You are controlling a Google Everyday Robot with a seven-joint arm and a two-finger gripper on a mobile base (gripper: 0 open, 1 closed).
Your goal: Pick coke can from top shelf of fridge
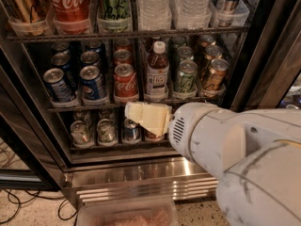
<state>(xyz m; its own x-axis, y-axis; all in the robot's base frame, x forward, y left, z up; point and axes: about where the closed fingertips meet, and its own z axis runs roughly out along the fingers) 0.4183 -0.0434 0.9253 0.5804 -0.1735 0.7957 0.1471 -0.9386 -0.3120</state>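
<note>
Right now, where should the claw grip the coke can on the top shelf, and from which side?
Grip the coke can around its body, coming in from the front: it stands upright, a gold can and a green can close on either side. The claw hangs lower, before the bottom rack.

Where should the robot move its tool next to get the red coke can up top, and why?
Probably raise the tool up and leftward. It sits low, in front of the bottom row of cans, while the coke can stands on the top shelf, well above it and to its left, beside a green-and-white can.
</note>
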